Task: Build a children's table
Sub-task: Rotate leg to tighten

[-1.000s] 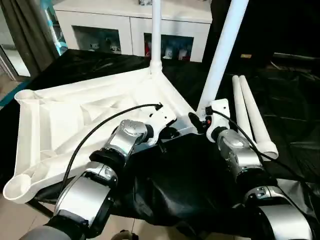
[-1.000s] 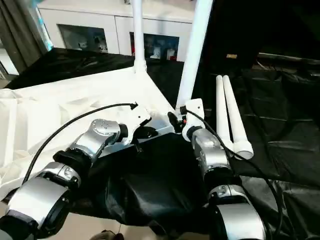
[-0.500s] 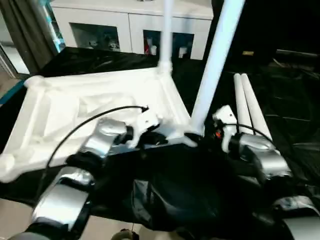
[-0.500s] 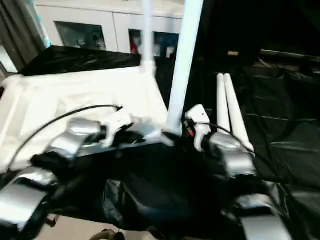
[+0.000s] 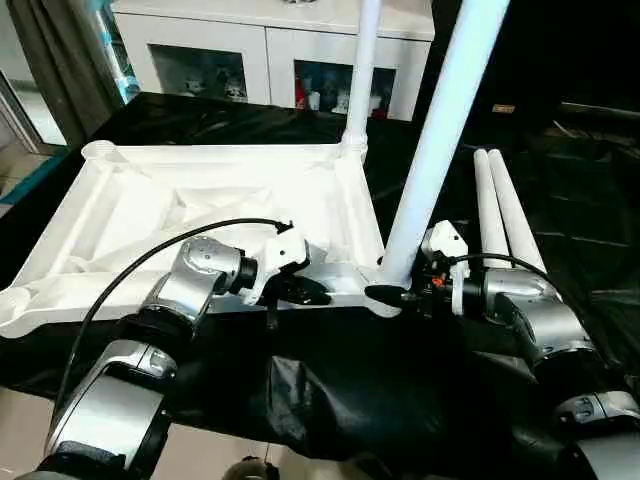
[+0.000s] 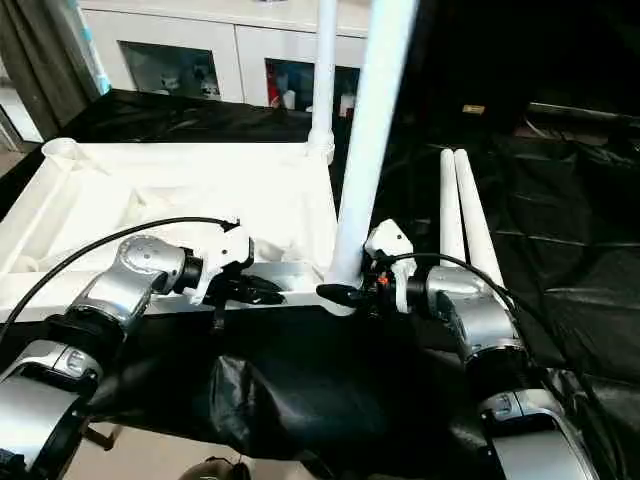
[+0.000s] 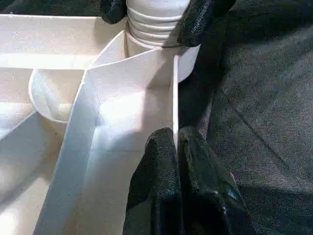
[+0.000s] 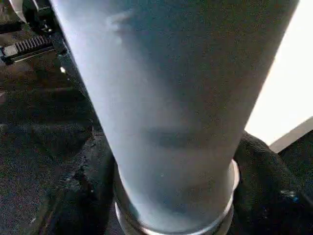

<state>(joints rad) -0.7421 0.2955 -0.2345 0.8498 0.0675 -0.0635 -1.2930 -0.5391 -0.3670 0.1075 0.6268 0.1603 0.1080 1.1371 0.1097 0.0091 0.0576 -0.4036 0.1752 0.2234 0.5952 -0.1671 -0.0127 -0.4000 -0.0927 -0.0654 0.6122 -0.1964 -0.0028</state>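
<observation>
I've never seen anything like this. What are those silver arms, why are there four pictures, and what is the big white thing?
The silver arms belong to a humanoid robot. Two pictures come from its head, looking down; the other two come from a camera on each wrist. The big white thing is a children's tabletop lying upside down on a black-covered surface. Two legs already stand in its corners: the far leg and the near leg. Two spare legs lie beside it. The left end effector is shut on the tabletop's near rim. The right end effector is around the near leg's base, apparently gripping it.
</observation>
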